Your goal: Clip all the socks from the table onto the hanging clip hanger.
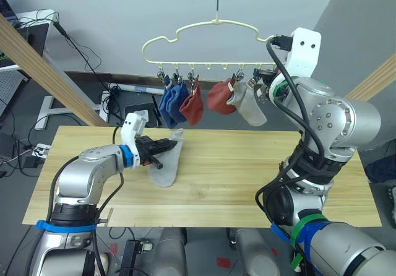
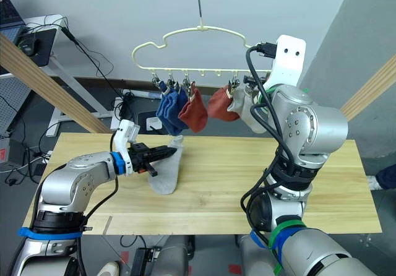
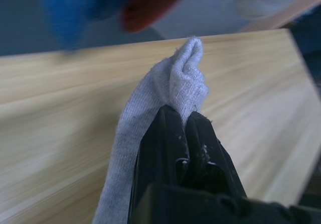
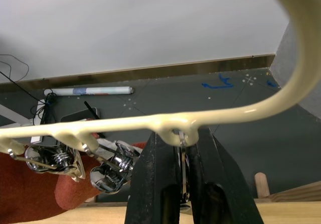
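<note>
At nine o'clock on the pale wooden plank table (image 1: 247,177), my left gripper (image 1: 166,146) pinches the soft light grey knit sock (image 1: 166,168); my right gripper (image 4: 183,148) clamps the pale-yellow wire clip hanger's (image 1: 204,28) end metal clip (image 4: 183,156).

In the left wrist view the hanging socks (image 3: 95,5) were blurred into blue, red and pale smears cut by the picture's upper edge, and the grey sock (image 3: 165,98) ran out past the lower edge. The right arm (image 1: 309,59) was at the end clip of the clip hanger (image 1: 204,25). What the right gripper (image 4: 183,153) pinched there was that end clip.
</note>
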You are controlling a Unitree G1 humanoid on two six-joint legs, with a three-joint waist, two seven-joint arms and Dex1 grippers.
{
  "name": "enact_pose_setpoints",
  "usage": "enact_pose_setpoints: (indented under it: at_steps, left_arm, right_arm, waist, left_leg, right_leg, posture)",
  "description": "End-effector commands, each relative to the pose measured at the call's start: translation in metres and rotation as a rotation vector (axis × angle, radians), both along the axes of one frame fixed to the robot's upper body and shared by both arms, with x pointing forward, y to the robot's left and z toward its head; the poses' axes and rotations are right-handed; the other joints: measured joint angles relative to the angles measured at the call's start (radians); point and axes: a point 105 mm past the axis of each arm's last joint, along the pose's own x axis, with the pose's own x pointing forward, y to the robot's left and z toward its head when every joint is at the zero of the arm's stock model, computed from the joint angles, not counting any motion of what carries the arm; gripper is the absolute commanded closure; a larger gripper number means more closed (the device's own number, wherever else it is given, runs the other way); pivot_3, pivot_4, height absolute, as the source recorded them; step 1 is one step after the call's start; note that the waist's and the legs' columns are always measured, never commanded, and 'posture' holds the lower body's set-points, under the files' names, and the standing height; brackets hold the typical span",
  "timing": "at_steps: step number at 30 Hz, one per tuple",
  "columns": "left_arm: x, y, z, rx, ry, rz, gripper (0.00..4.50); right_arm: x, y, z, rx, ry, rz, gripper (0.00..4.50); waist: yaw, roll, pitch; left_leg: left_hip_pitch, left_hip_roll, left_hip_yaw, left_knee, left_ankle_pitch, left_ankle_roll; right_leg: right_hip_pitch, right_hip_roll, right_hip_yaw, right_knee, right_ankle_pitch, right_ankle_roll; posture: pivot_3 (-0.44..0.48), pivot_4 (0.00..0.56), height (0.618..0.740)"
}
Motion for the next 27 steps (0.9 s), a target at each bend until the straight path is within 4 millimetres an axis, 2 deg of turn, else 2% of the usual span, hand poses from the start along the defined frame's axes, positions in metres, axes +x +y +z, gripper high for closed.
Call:
enact_pose_setpoints:
  at_steps: [1,7,13,19,27]
  left_arm:
    - [-0.008,-0.024,0.024,-0.029,-0.052,-0.11,4.47]
    - [-0.009,-0.062,0.052,-0.061,-0.129,-0.244,4.47]
    - [-0.002,-0.087,0.066,-0.075,-0.196,-0.3,4.47]
    - [0.012,-0.115,0.073,-0.098,-0.247,-0.333,4.47]
    - [0.025,-0.137,0.07,-0.11,-0.274,-0.339,4.47]
  right_arm:
    - [-0.004,0.0,0.012,0.022,-0.049,-0.001,4.5]
    - [-0.004,0.003,0.017,0.051,-0.05,0.01,4.5]
    - [-0.006,0.005,0.021,0.064,-0.053,0.012,4.5]
    - [-0.007,0.007,0.024,0.074,-0.055,0.017,4.5]
    - [-0.007,0.008,0.025,0.078,-0.057,0.015,4.5]
  waist:
    - [0.0,0.0,0.0]
    - [0.002,0.0,0.0]
    - [-0.002,0.0,0.0]
    - [-0.001,0.0,0.0]
    - [-0.001,0.0,0.0]
  left_leg:
    - [0.0,0.0,0.0,0.0,0.0,0.0]
    - [0.0,-0.001,0.0,0.0,0.0,0.0]
    - [0.0,0.0,0.001,-0.001,0.0,0.0]
    - [-0.001,-0.001,0.001,-0.001,0.0,0.0]
    - [-0.001,-0.001,0.001,-0.002,0.0,0.0]
  right_leg:
    - [0.0,0.0,0.0,0.0,0.0,0.0]
    - [0.0,0.0,0.0,-0.001,0.0,0.0]
    - [0.0,0.0,0.0,-0.002,0.0,0.0]
    - [0.0,0.0,0.0,-0.003,0.0,0.0]
    - [0.0,0.0,0.0,-0.004,0.0,0.0]
  posture:
    - [-0.065,0.348,0.74]
    - [-0.072,0.346,0.74]
    - [-0.078,0.346,0.74]
    - [-0.086,0.343,0.74]
    - [-0.095,0.34,0.74]
